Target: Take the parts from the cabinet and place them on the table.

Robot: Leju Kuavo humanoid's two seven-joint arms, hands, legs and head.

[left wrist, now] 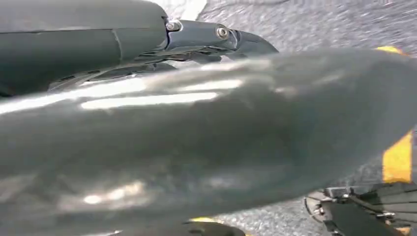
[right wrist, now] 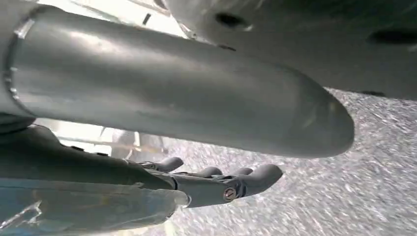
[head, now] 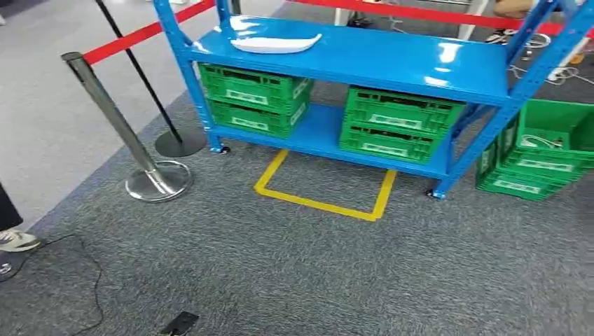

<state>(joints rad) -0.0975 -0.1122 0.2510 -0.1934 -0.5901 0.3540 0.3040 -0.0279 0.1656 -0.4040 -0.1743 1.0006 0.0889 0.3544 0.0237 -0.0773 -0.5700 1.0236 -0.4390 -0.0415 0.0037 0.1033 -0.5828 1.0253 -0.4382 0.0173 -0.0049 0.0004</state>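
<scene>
White curved plastic part (head: 275,43) is seen lying on the blue metal cabinet's (head: 392,59) top shelf. Right hand (right wrist: 216,182) is seen empty, fingers loosely extended; the left hand's (left wrist: 216,37) state cannot be told.

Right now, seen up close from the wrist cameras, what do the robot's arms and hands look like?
The left hand has a smooth dark grey cover and darker jointed fingers fastened with small silver screws. The right hand looks alike: a thick, rounded grey thumb with a dull metallic sheen, and slimmer grey fingers with rounded tips and a round screw bearing a red mark. No cables or sleeves can be seen.
</scene>
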